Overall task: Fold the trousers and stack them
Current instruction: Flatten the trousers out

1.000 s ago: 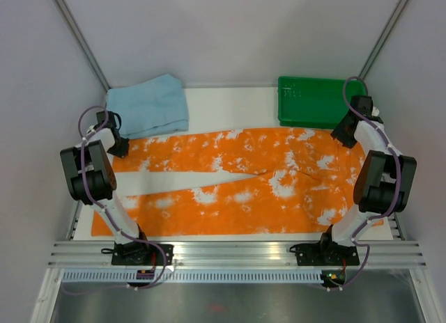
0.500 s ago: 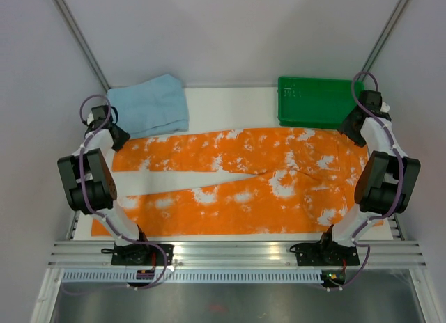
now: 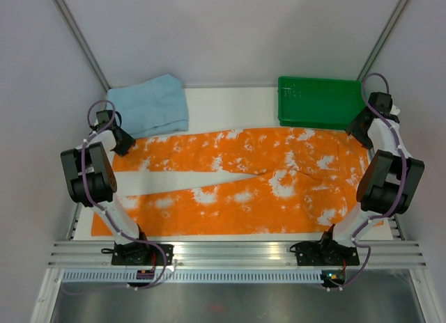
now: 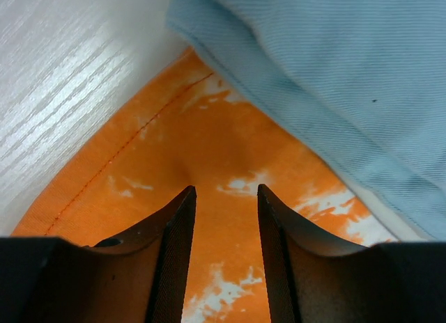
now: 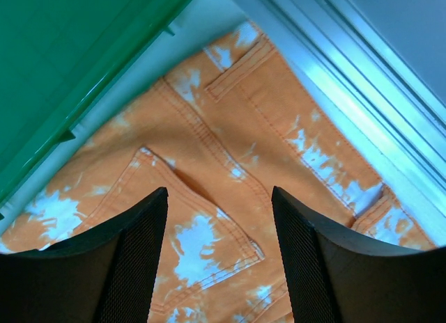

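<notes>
The trousers (image 3: 237, 180), orange with white blotches, lie spread flat across the table, legs to the left and waist to the right. My left gripper (image 3: 122, 143) hovers over the far leg's cuff corner. In the left wrist view it (image 4: 226, 191) is open, with orange fabric (image 4: 209, 142) below and nothing between the fingers. My right gripper (image 3: 357, 131) is over the waist's far right corner. In the right wrist view it (image 5: 219, 192) stands open wide above a back pocket (image 5: 202, 225), holding nothing.
A folded light blue cloth (image 3: 150, 104) lies at the back left, its edge (image 4: 334, 93) touching the cuff corner. A green tray (image 3: 317, 100) sits at the back right, close to the right gripper (image 5: 63, 72). Grey walls close in both sides.
The left gripper went from shut to open. The right gripper opened wider and shifted to the right. The trousers stayed flat.
</notes>
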